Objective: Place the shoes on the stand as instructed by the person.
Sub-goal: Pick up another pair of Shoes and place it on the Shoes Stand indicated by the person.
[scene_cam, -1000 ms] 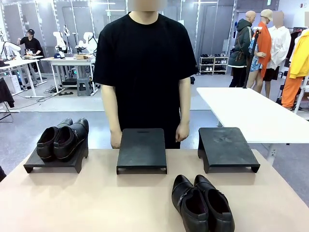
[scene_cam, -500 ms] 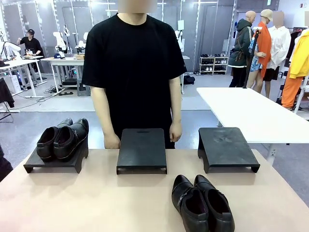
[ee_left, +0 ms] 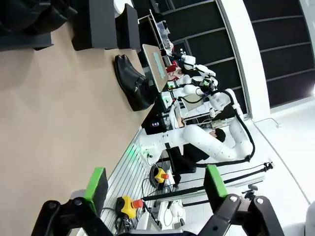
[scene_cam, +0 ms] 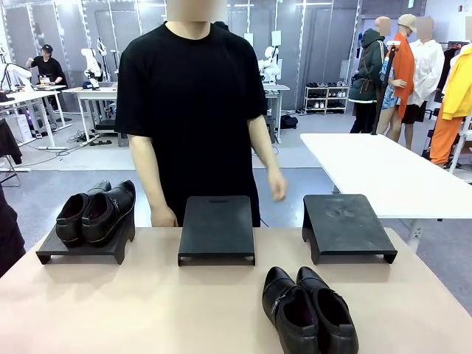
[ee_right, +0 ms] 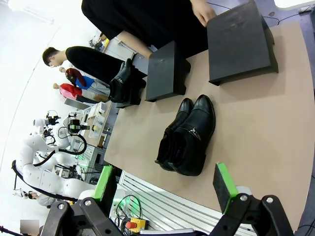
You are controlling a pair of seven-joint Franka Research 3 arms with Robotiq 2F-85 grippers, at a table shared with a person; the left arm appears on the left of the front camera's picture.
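Your loose pair of shoes [scene_cam: 310, 313] sits on the near part of the worktop [scene_cam: 133, 310], right of centre, so your right gripper [ee_right: 165, 186] is the nearer one. The pair lies straight ahead of it, heels toward you, long axis running near to far. That gripper stands wide and empty, as does the left gripper [ee_left: 155, 186]. The shoes are glossy black, side by side and touching. The middle stand [scene_cam: 217, 225] and right stand [scene_cam: 345, 223] are bare. The person's hand [scene_cam: 277, 184] hangs between them, so which one is meant looks unsettled.
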